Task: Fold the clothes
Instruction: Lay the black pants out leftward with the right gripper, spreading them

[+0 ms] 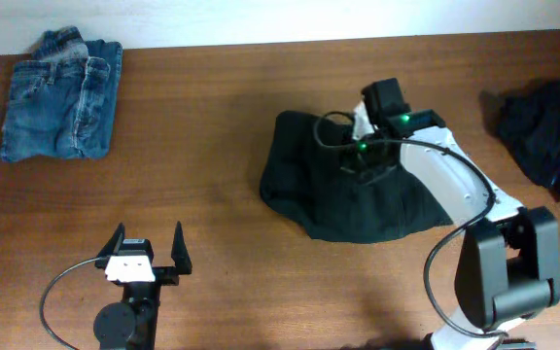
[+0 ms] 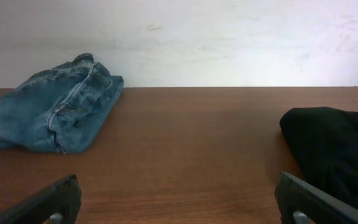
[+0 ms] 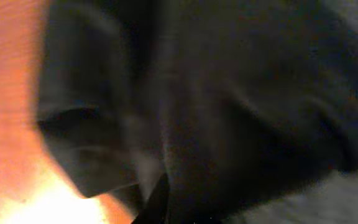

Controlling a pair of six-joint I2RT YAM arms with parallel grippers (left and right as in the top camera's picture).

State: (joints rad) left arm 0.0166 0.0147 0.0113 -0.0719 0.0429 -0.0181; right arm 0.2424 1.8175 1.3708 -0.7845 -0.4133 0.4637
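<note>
Right arm over black garment, fingers pinching cloth; left fingers spread.

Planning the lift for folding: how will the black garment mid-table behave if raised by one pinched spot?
Probably floppy: the black garment lies in a soft rumpled heap, so it should drape from the right pincer, not hold shape. Its matte cloth seems unlikely to slip. Pushed, it would likely bunch on the table rather than slide.

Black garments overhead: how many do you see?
2. The spread black garment lies right of centre; the crumpled black garment sits at the far right edge, maybe partly cropped.
</note>
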